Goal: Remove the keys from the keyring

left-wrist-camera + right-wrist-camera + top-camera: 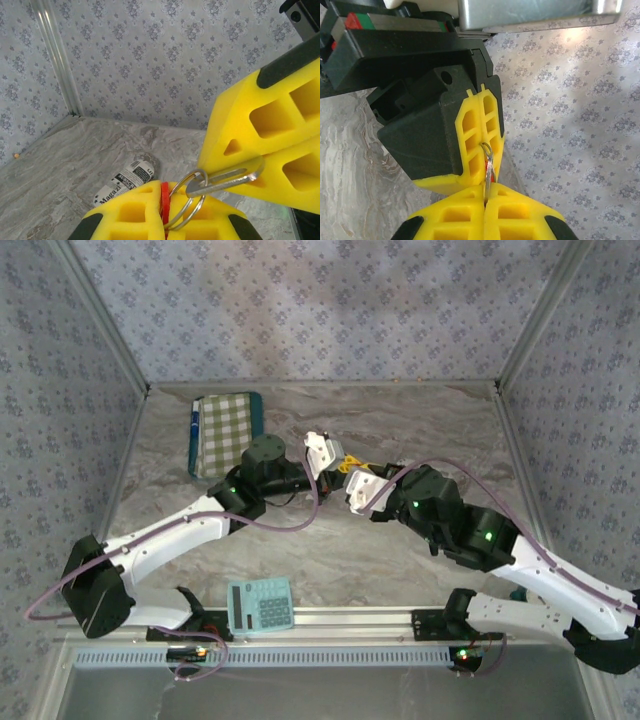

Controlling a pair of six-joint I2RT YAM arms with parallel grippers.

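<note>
In the left wrist view my left gripper [165, 192] is shut on the flat red piece of the keys [164, 200] and on the silver keyring [192, 202], which loops out of the yellow fingertips. A silver metal key [235, 177] is threaded on that ring. Its blade is clamped in my right gripper, whose yellow fingers [270, 130] come in from the right. In the right wrist view my right gripper [484, 194] is shut on that key [488, 172], tip to tip with the left fingers [477, 135]. From above, both grippers [322, 453] [358, 488] meet mid-table, raised.
A teal calculator [260, 604] lies near the front edge between the arm bases. A green checked pouch [226, 434] sits at the back left. A small printed tube [127, 181] lies on the marble table [300, 560] below the grippers. Patterned walls close in three sides.
</note>
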